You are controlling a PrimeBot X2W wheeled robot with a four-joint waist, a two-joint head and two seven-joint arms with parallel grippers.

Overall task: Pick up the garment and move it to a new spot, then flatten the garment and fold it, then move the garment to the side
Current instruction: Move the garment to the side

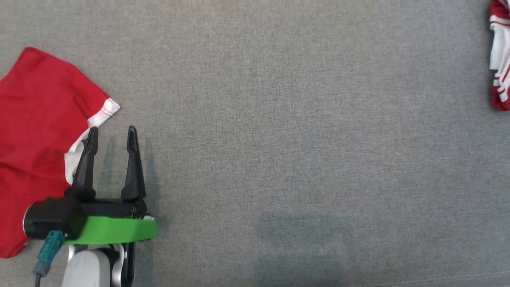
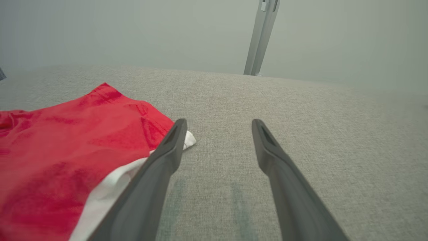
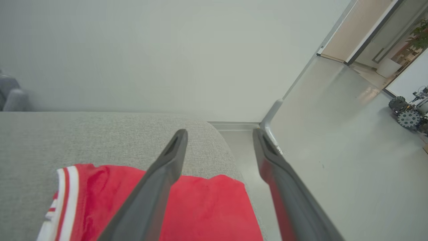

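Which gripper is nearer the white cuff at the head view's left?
Left. The left gripper is beside the white cuff; the right gripper hovers over a second red garment.

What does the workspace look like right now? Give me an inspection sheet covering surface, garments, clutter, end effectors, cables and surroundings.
Surface: grey fabric surface, flat.
Job's things: red garment with white trim, rumpled, at the left; red-and-white striped garment at the right edge.
Clutter: nothing seen.
End effectors: left end effector open beside the red garment, holding nothing; right end effector open above the striped garment.
Cables: teal-plugged cable at the left wrist.
Surroundings: pale wall, grey floor, doorway, wheeled machine.
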